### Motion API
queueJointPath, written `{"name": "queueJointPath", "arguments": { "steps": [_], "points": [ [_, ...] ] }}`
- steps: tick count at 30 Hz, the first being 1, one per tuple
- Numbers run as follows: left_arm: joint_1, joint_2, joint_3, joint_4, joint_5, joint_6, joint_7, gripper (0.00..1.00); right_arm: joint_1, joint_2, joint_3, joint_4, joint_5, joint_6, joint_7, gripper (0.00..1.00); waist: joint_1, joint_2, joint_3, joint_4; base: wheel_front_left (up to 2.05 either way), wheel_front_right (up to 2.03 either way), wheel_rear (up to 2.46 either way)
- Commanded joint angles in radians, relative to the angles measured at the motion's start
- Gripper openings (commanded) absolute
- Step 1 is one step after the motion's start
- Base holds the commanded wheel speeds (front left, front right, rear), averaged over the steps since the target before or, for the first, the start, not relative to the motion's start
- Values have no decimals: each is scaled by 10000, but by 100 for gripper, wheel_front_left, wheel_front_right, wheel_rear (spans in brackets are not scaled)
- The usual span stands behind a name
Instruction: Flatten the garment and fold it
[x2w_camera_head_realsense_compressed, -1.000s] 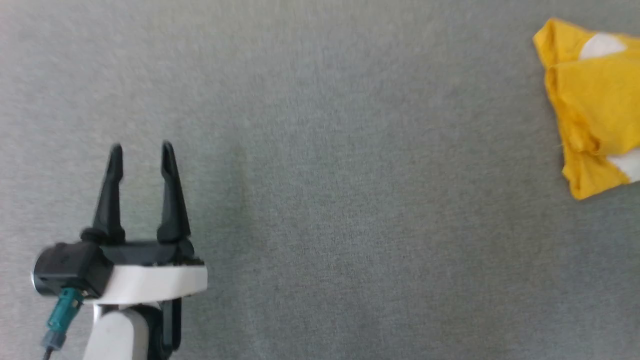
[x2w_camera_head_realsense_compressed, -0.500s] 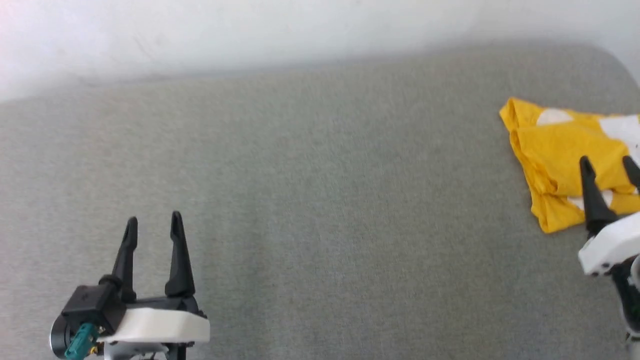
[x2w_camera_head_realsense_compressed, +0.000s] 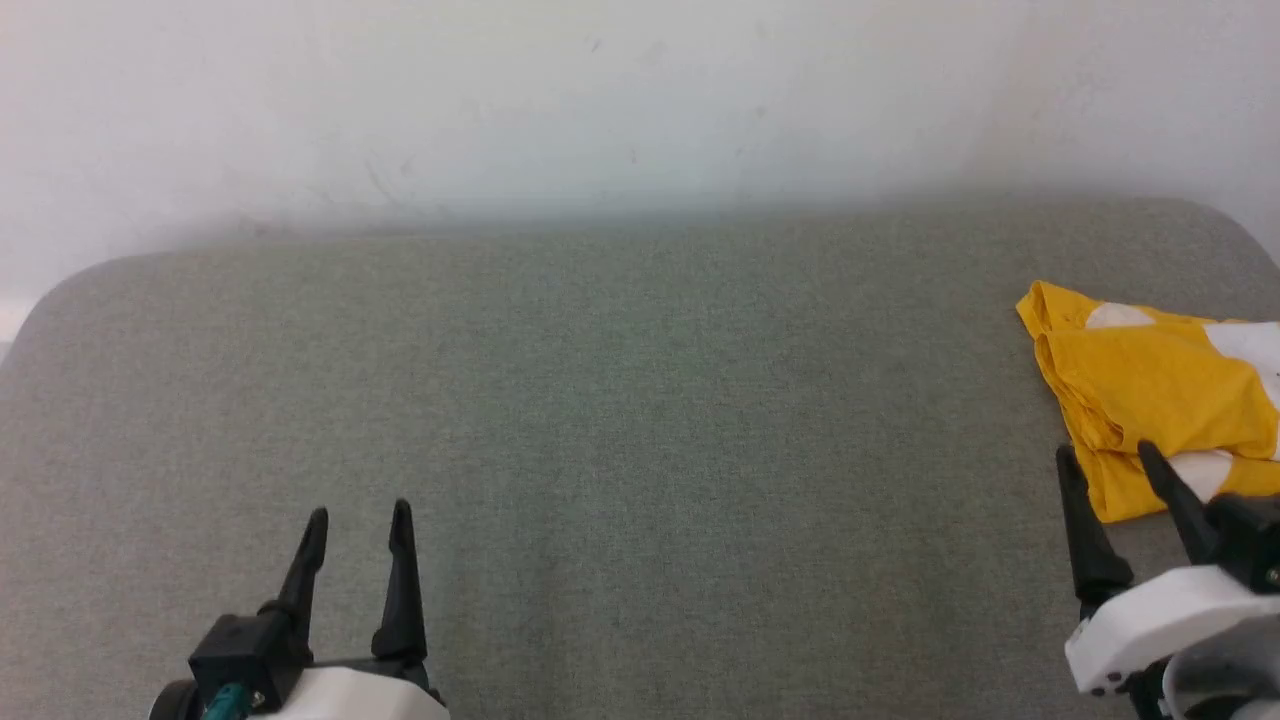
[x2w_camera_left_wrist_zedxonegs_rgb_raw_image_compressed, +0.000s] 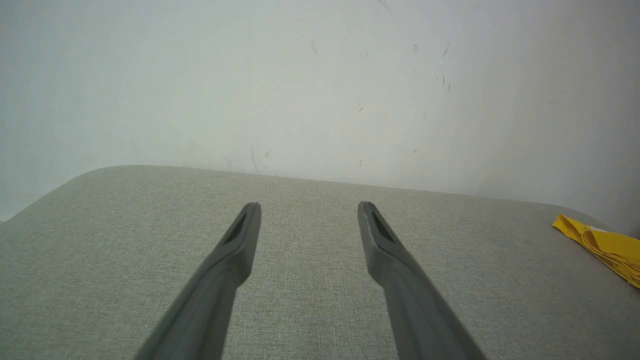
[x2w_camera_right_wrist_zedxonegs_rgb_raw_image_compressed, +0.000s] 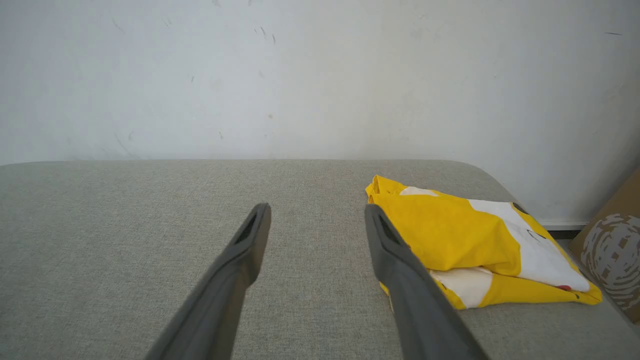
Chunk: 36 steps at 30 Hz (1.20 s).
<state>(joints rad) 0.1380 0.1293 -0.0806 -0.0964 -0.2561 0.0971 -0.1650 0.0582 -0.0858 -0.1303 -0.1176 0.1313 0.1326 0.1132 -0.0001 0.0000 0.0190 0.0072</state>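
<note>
A grey woven-fabric worktop (x2w_camera_head_realsense_compressed: 640, 400) with rounded corners stands against a scuffed white wall (x2w_camera_head_realsense_compressed: 600, 100). Near its right end lies the bright yellow cotton T-shirt (x2w_camera_head_realsense_compressed: 1150, 390), folded into a compact, layered bundle with white patches, thin black marks and a spot of red at its near edge.

In the right wrist view the T-shirt (x2w_camera_right_wrist_zedxonegs_rgb_raw_image_compressed: 450, 235) sits just ahead of the right gripper (x2w_camera_right_wrist_zedxonegs_rgb_raw_image_compressed: 317, 208) and off to the right of its jaws. The right-hand finger crosses the bundle's near left corner in that view, and whether it touches the cloth cannot be told. These jaws stand spread, with bare grey fabric between them. In the head view the right gripper (x2w_camera_head_realsense_compressed: 1105, 452) points at the bundle's near edge.

Beyond the T-shirt, further right of those jaws, a brown cardboard panel (x2w_camera_right_wrist_zedxonegs_rgb_raw_image_compressed: 612, 260) with a pale speckled round print leans past the worktop's end.

The left gripper (x2w_camera_head_realsense_compressed: 360, 510) hangs over the worktop's left half, its jaws also spread and holding nothing. From the left wrist view the T-shirt (x2w_camera_left_wrist_zedxonegs_rgb_raw_image_compressed: 605, 245) lies well apart, far to the right of the left gripper (x2w_camera_left_wrist_zedxonegs_rgb_raw_image_compressed: 309, 205).
</note>
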Motion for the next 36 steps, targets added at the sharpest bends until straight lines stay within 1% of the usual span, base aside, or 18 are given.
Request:
{"name": "queueJointPath", "arguments": {
  "steps": [1,10,16,24,25,36],
  "points": [
    [183,22,-38,99,3,-50,-85,100,229,87,1,-42,-111,-19,-140,100,1,0,-163,96,0,0,0],
    [697,-23,-220,494,-41,-163,-506,100,1217,337,21,324,-754,-19,-1091,100,1,0,-526,210,0,0,0],
    [840,-69,-275,734,-123,-196,-641,100,1383,352,150,713,-433,-19,-1452,100,1,0,-599,181,0,0,0],
    [895,-113,-177,913,-365,-204,-737,100,1313,354,244,893,-438,-19,-1581,100,1,0,-522,143,0,0,0],
    [831,-88,-194,884,-370,-173,-659,0,1314,313,236,894,-435,0,-1524,0,1,0,-522,143,0,0,0],
    [745,-111,-164,882,-250,-201,-539,0,1241,305,284,914,-469,1,-1478,0,2,0,-504,131,0,0,0]
  ]
}}
